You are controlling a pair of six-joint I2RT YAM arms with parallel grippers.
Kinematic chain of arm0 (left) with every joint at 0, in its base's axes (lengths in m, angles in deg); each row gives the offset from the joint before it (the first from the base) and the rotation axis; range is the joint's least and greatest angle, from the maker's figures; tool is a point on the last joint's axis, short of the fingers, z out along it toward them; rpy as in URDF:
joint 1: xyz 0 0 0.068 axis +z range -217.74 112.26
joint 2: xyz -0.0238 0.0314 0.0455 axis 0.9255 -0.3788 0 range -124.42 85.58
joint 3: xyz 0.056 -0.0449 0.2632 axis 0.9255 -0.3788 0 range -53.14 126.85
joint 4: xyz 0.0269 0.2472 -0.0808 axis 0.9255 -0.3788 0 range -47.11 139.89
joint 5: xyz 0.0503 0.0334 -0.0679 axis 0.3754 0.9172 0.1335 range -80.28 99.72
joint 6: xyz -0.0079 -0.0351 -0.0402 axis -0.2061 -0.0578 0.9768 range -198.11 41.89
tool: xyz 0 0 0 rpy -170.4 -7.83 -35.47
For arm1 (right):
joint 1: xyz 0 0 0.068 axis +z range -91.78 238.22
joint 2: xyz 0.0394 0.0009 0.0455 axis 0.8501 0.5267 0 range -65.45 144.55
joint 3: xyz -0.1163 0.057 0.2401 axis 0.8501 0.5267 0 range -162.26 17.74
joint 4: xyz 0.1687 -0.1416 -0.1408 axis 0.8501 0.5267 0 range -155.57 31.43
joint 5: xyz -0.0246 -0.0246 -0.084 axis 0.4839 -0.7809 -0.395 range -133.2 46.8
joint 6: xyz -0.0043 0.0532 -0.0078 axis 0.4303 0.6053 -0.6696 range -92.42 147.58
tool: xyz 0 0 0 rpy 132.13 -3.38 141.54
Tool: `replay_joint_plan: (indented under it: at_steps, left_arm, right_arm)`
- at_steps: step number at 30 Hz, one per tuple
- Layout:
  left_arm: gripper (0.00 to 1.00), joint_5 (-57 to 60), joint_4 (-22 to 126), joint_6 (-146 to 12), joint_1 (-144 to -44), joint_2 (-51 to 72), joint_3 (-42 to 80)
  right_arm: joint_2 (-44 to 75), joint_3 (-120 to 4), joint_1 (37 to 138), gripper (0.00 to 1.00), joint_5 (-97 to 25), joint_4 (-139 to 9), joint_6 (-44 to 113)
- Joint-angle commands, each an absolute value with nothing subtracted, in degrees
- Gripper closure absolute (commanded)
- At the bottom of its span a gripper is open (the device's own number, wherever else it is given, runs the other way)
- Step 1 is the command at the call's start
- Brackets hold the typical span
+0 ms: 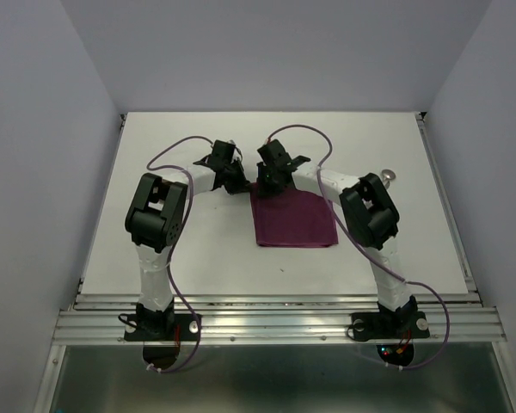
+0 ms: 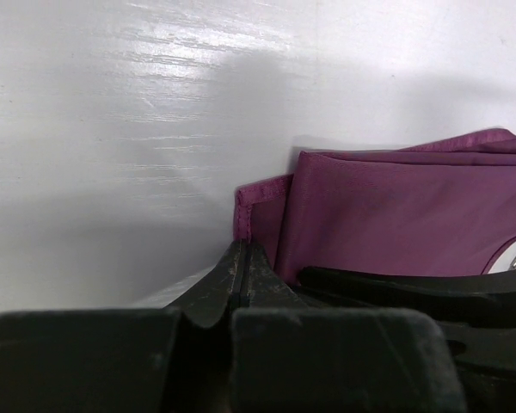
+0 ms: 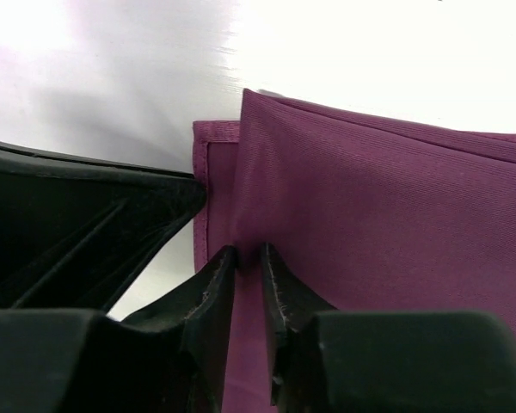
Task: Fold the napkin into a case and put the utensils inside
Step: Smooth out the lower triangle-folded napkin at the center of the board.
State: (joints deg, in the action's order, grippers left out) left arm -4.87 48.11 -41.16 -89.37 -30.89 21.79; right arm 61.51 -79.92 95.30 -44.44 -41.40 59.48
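White table (image 1: 198, 249) under both arms. Plum-purple napkin (image 1: 294, 219) folded into a flat rectangle, nearer the arm bases than both grippers in top view, far-left corner right at their tips. Right gripper (image 3: 247, 251) narrowed onto napkin's upper-layer edge, ridge of cloth pinched between fingers, rest of napkin spreading ahead and to its right. Left gripper (image 2: 242, 258) fully closed, tips pressed together at the hemmed lower-layer corner; can't tell if any cloth is caught. Grippers just beside each other, right one's black finger on left one's right side. Silver utensil (image 1: 389, 176) small, well apart from right gripper, past right arm's elbow, not touching napkin.
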Motion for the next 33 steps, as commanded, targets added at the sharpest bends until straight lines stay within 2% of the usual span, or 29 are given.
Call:
replay_joint_plan:
  at_steps: [1,7,33]
  left_arm:
    - [1.00,-3.7,47.3,-41.9,-89.1,-32.4,22.9]
    - [1.00,-3.9,47.3,-41.7,-89.1,-32.5,22.3]
    - [1.00,-3.6,46.8,-42.2,-89.1,-34.1,22.9]
  right_arm:
    - [61.6,-81.7,95.4,0.79,-44.7,-44.3,60.2]
    - [61.5,-81.7,95.4,0.99,-44.8,-44.6,60.1]
    - [57.6,-81.3,97.5,0.99,-44.1,-45.6,59.5]
